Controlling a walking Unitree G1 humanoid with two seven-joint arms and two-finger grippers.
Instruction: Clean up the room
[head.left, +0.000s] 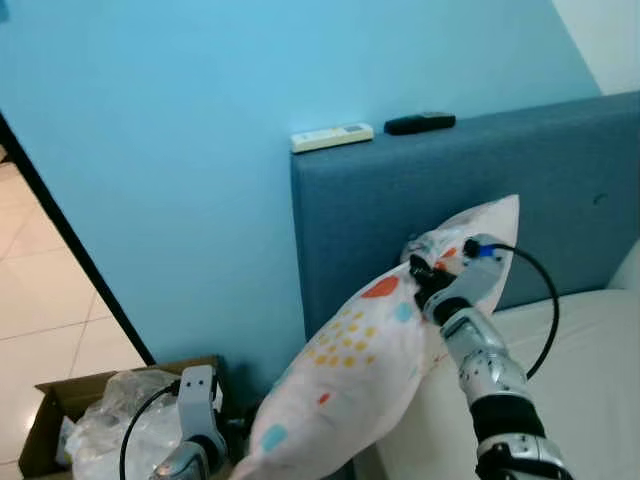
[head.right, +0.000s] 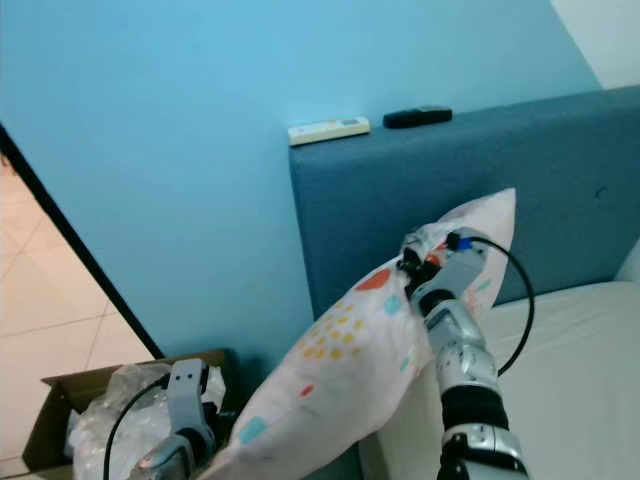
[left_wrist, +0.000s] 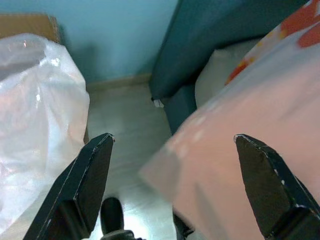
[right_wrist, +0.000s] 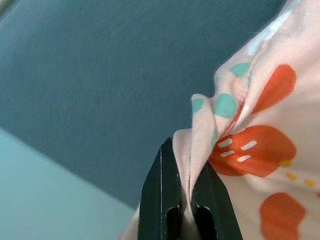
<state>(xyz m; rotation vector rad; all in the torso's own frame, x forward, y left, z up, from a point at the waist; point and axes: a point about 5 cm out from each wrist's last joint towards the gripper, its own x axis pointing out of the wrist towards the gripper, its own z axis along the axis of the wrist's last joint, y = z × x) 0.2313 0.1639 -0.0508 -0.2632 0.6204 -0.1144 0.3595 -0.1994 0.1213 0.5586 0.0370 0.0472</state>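
While it is held up against the blue headboard (head.left: 440, 190), the pillow (head.left: 360, 370) slants from the middle of the headboard down toward the floor beside the bed, its white cover printed with orange, yellow and teal spots. A bunched fold of the cover near the pillow's upper corner is pinched by the right gripper (right_wrist: 184, 202), whose two black fingers (right_wrist: 156, 200) are pressed together with only the cloth between them. The silver right arm is seen rising from the mattress (head.left: 590, 360) side, with a black cable looping from its wrist. The pillow's lower end is seen between the fingers (left_wrist: 85, 180) of the left gripper (left_wrist: 172, 187), which are spread wide apart; whether they touch the cloth cannot be told. Below the left arm, a cardboard box (head.left: 50, 410) is stood on the floor by the blue wall (head.left: 180, 120), and crumpled clear plastic (head.left: 110, 415) is held in it. On the top edge of the headboard, a white remote (head.left: 332, 137) and a black remote (head.left: 419, 123) are laid near each other. A tiled floor (head.left: 40, 290) is seen beyond a dark door frame on the left.
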